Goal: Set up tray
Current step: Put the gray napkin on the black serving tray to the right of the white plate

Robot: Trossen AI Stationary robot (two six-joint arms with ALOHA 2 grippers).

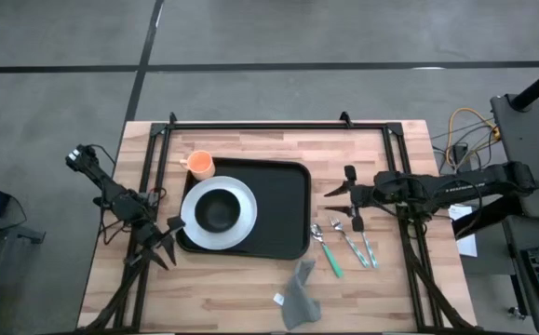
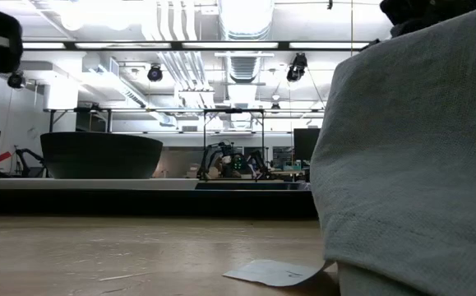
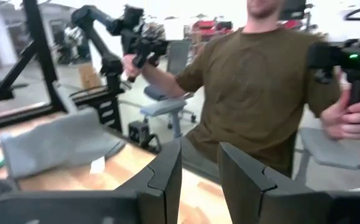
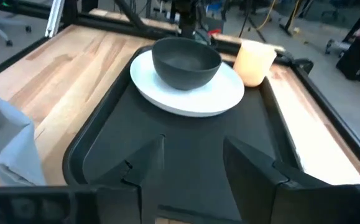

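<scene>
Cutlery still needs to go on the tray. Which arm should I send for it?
Probably the right. Its end effector hovers open just beyond the spoons and fork, which lie on the table right of the tray. The left end effector is at the tray's opposite corner, by the plate.

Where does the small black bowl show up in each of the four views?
High view: bowl on the white plate, left end of the tray.
Low view: bowl at left.
Left wrist view: not in it.
Right wrist view: bowl upper centre.
Shared landmark: the white plate beneath it.
</scene>
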